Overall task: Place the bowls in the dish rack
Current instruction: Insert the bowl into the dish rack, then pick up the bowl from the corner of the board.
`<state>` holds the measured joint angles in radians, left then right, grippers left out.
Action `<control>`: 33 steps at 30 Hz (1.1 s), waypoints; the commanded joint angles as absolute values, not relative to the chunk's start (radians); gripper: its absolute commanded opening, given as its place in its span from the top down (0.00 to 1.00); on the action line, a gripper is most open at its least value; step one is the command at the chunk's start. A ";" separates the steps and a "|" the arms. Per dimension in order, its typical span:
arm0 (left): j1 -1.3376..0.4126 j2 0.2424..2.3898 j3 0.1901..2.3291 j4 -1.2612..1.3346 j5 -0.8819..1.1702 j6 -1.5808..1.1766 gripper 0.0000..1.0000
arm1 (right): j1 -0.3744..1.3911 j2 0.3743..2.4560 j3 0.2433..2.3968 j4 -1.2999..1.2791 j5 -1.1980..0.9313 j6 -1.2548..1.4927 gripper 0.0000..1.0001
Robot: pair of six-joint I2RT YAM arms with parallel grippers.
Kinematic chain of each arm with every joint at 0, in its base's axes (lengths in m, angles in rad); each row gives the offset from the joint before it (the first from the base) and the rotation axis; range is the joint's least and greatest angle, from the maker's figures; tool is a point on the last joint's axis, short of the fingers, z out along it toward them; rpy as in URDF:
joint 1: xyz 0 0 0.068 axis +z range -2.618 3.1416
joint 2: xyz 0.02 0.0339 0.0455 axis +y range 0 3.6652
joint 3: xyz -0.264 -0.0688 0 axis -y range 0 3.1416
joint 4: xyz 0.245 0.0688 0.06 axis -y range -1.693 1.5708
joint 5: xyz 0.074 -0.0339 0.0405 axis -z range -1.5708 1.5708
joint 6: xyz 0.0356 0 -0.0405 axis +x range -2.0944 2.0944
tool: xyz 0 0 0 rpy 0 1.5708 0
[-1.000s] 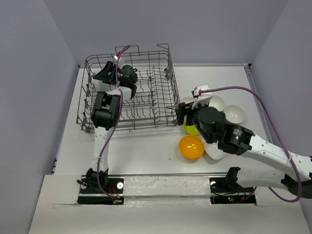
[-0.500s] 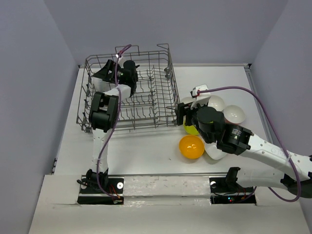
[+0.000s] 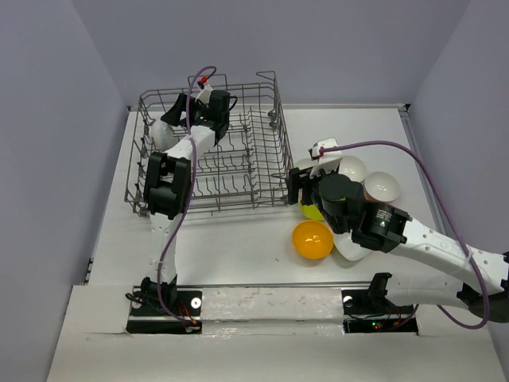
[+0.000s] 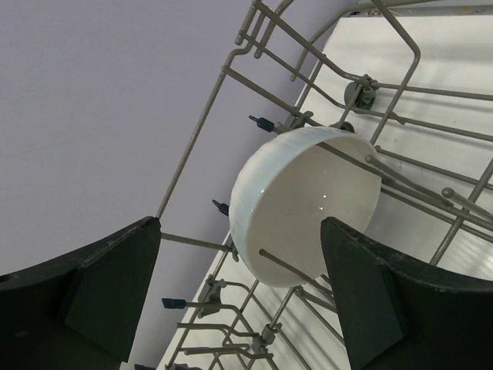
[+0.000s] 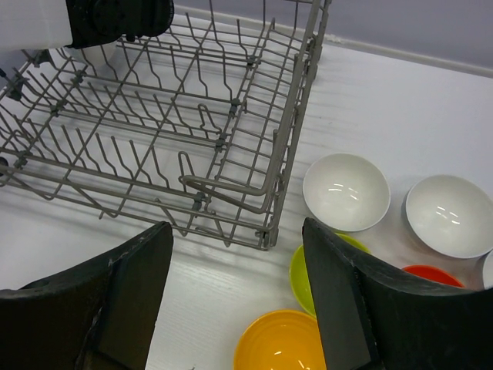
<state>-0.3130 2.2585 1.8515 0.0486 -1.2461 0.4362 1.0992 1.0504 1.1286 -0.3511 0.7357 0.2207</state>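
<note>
Left gripper [image 4: 240, 270], spread wide and empty, faces the white bowl [image 4: 300, 200] standing on edge between the rack's [image 3: 280, 151] tines, upper left of the overhead view, so it should back straight out without nudging that bowl.

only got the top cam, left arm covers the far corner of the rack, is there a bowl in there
observer: yes, the left wrist view shows a white bowl propped on its side among the tines of the dish rack, with the left jaws open and clear of it.
operator: ok and the right wrist, arm hides what's below it
observer: the right wrist view shows the right jaws open and empty, hanging above the lime green bowl just outside the rack.
</note>
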 commanded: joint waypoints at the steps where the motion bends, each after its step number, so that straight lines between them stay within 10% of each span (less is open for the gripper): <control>1: -0.324 2.140 1.907 -0.093 -1.192 0.290 0.01 | 1.100 1.052 1.141 -0.322 0.798 0.216 0.26; 13: -0.410 1.912 2.212 -0.600 -0.743 -0.124 0.01 | 1.040 1.108 1.183 -0.449 1.085 0.331 0.22; 33: -0.532 1.151 1.436 -0.316 -0.292 -0.233 0.01 | 0.238 1.157 1.009 -0.479 0.597 0.535 0.20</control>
<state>-0.5297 1.2045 1.4757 -0.3962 -0.3519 -0.2077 0.3290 1.1816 1.0321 -0.5056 0.6910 0.4816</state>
